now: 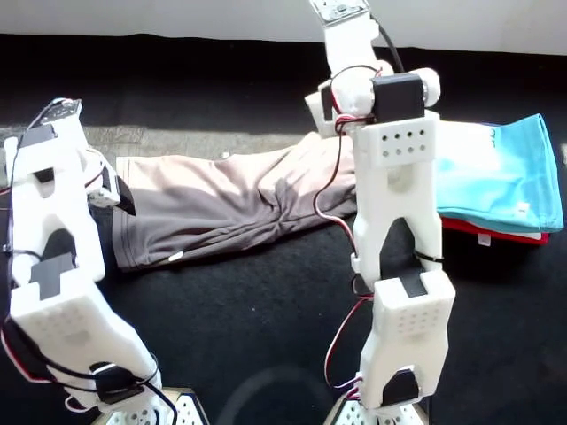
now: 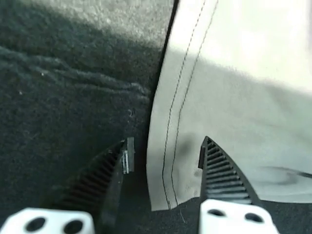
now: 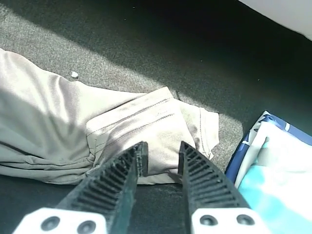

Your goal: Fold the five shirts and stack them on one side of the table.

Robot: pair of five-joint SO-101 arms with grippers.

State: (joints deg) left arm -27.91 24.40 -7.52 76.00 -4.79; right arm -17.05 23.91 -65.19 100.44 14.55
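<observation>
Over on the left of the desk (image 1: 248,310), the left arm (image 1: 53,257) is hanging over one end of the grey shirt (image 1: 221,199). Its hand (image 2: 165,148) is sitting spread wide, one finger over the dark desk cloth and the other over the fabric, straddling the stitched edge and pinching nothing. That grey shirt is lying stretched across the middle, rumpled, but folded lengthwise. Further right, the right arm (image 1: 399,221) is standing over the shirt's other end, and its hand (image 3: 163,148) is pointing at a bunched, stitched bit with fingers only a little apart, gripping nothing. Far right, a folded teal shirt (image 1: 500,173) is resting on a red shirt (image 1: 496,232) — the stack is sitting just beside the grey one's end.
</observation>
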